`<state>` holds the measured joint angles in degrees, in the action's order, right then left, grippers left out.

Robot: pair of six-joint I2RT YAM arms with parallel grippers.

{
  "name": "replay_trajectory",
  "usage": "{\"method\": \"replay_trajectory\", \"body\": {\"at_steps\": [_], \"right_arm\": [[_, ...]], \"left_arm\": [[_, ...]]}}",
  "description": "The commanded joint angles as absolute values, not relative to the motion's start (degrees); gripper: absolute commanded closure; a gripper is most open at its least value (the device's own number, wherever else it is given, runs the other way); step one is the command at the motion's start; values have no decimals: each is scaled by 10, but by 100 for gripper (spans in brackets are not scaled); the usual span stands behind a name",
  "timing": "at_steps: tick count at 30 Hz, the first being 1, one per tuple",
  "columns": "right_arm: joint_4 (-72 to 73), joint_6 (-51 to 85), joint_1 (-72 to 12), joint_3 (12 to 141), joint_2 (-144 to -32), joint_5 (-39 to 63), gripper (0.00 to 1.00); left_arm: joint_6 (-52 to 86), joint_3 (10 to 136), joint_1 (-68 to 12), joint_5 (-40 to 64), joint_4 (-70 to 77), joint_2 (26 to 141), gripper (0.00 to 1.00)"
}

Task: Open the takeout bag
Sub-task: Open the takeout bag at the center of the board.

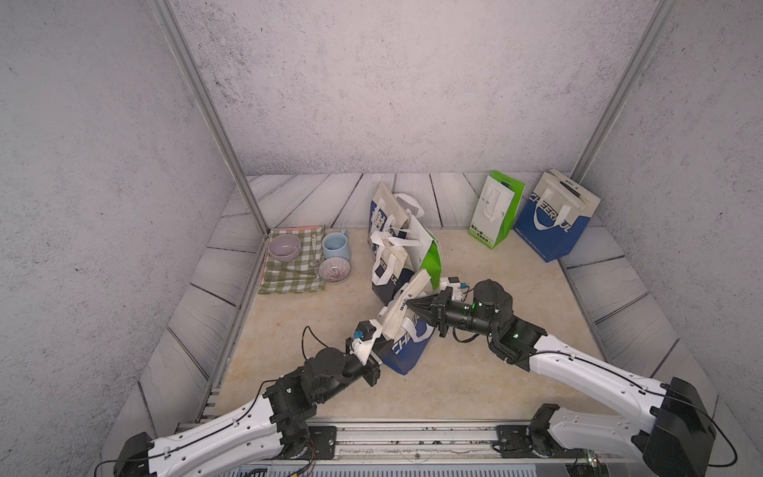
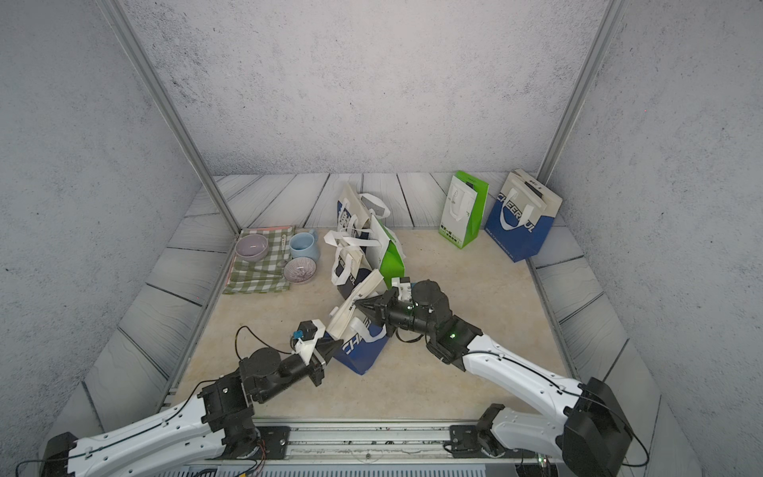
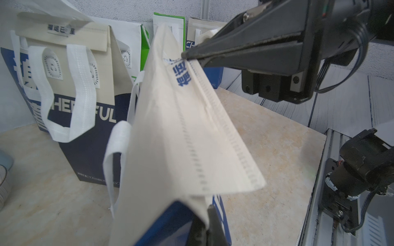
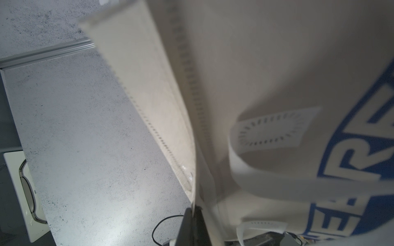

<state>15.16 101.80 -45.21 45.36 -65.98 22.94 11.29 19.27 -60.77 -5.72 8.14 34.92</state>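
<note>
The takeout bag (image 1: 408,351), blue below and cream above with white handles, leans near the middle of the table in both top views. My left gripper (image 2: 339,343) is shut on the near corner of its cream top edge; in the left wrist view the jaws (image 3: 210,215) pinch that fabric. My right gripper (image 1: 409,304) is shut on the middle of the same top flap (image 3: 181,127). In the right wrist view its jaws (image 4: 193,209) clamp the flap's thin edge. The flap is stretched taut between the two grippers. The inside of the bag is hidden.
Three more bags (image 1: 392,247) stand bunched just behind the held one. A green and white bag (image 1: 495,210) and a blue bag (image 1: 553,223) lean at the back right. At the left, a checked cloth (image 1: 289,276) carries one bowl, with another bowl and a blue mug (image 1: 335,245) beside it.
</note>
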Motion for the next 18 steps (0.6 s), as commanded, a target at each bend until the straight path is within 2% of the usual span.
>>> {"method": "replay_trajectory", "body": {"at_steps": [1,18], "right_arm": [[238,1052,-438,478,-621,222,100],[276,1040,-435,427,-682,246,100]], "left_arm": [[105,192,-606,-53,16,354,100],[102,197,-606,-36,46,371,100]]}}
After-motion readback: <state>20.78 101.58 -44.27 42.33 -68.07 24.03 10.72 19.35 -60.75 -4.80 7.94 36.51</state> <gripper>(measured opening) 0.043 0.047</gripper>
